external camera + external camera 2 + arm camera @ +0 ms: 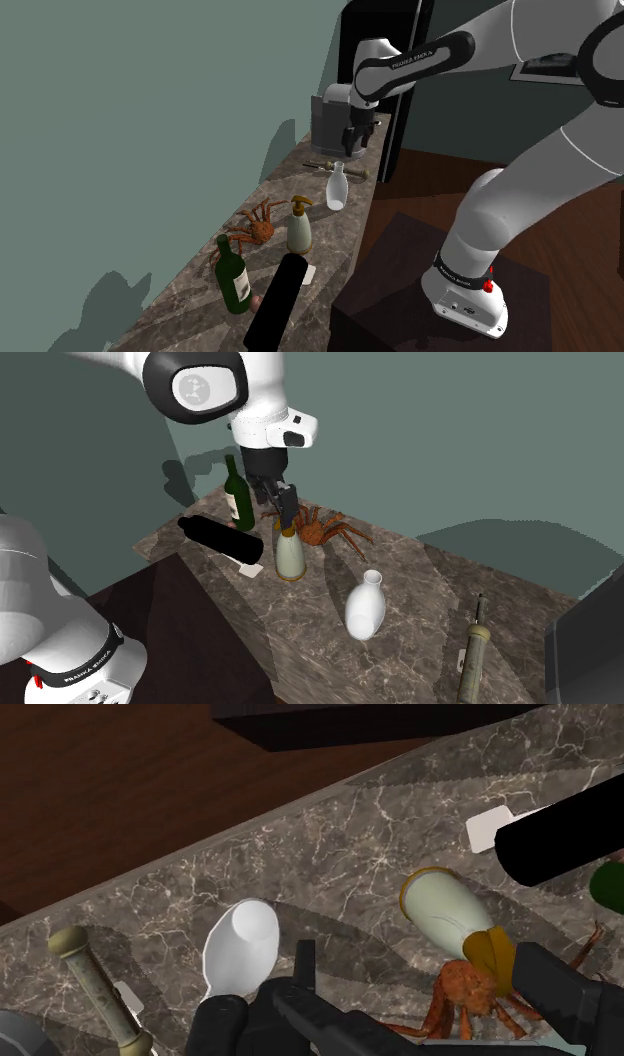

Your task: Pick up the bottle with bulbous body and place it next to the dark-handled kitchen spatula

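A white bottle (337, 188) with a bulbous body and narrow neck stands upright on the marble counter (200, 300). It also stands at the counter's middle in the second exterior view (366, 608). A spatula (335, 168) with an olive handle and a dark thin end lies just behind it, and it lies across the counter. My gripper (359, 142) hangs open above the counter, higher than the bottle and clear of it. In the wrist view the bottle (240, 949) sits beside one of the fingers (215, 1022), untouched, with the spatula (95, 984) to its left.
On the same counter are a cream dispenser bottle (290, 554), a brown crab (325, 530), an upright green wine bottle (238, 497) and a black bottle (220, 537) lying on its side. A dark appliance (330, 115) stands at the counter's far end by the wall.
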